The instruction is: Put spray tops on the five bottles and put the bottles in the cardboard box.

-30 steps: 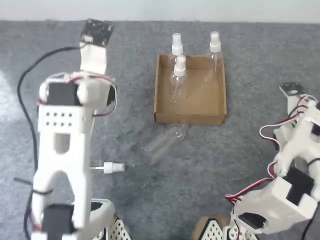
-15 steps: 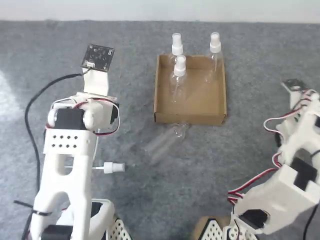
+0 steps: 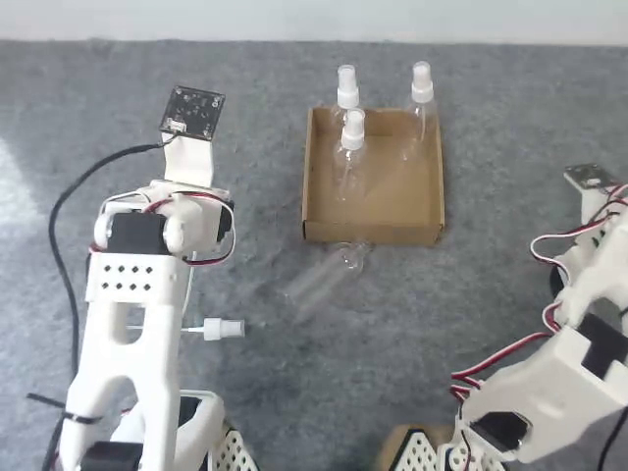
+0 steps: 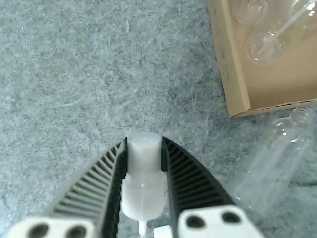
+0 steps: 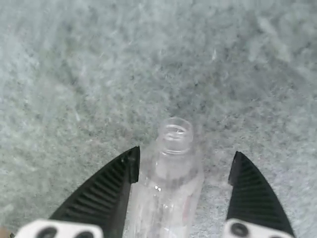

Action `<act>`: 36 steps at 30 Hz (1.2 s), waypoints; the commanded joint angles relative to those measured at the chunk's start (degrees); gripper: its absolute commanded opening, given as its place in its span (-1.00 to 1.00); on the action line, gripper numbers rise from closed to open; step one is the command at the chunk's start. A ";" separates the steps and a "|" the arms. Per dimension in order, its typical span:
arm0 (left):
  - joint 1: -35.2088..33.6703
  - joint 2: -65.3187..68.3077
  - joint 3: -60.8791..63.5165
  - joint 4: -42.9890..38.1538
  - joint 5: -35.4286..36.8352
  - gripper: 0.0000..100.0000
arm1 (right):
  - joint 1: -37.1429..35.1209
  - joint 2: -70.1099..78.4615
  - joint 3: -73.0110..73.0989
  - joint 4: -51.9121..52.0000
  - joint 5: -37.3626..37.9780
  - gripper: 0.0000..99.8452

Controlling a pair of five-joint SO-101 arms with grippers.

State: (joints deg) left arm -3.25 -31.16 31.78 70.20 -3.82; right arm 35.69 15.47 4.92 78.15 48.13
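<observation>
My left gripper [image 4: 143, 141] is shut on a white spray top [image 4: 143, 173], above the carpet to the left of the cardboard box [image 4: 230, 74]. A clear uncapped bottle [image 4: 275, 158] lies just in front of the box [image 3: 373, 233], also seen as the lying bottle [image 3: 329, 275]. Three capped bottles [image 3: 350, 147] stand in the box. My right gripper [image 5: 184, 156] is open around another uncapped bottle [image 5: 171, 183]: one finger is against it and the other stands clear. A second spray top [image 3: 224, 329] lies on the carpet beside the left arm [image 3: 147, 285].
Grey carpet covers the table. The right arm [image 3: 579, 324] is folded at the right edge, well away from the box. Open carpet lies between the two arms, in front of the lying bottle.
The left arm came down and forward a second ago, then stayed still. The right arm has drifted toward the right edge and the front. Box and lying bottle are unmoved.
</observation>
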 commanded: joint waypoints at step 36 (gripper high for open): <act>-0.53 -3.87 -3.82 0.53 0.88 -0.98 | -3.74 -18.33 5.19 -2.95 -4.48 -0.99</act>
State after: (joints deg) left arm -3.25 -31.43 31.78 70.20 -3.65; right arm 35.87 6.24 16.18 72.44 48.40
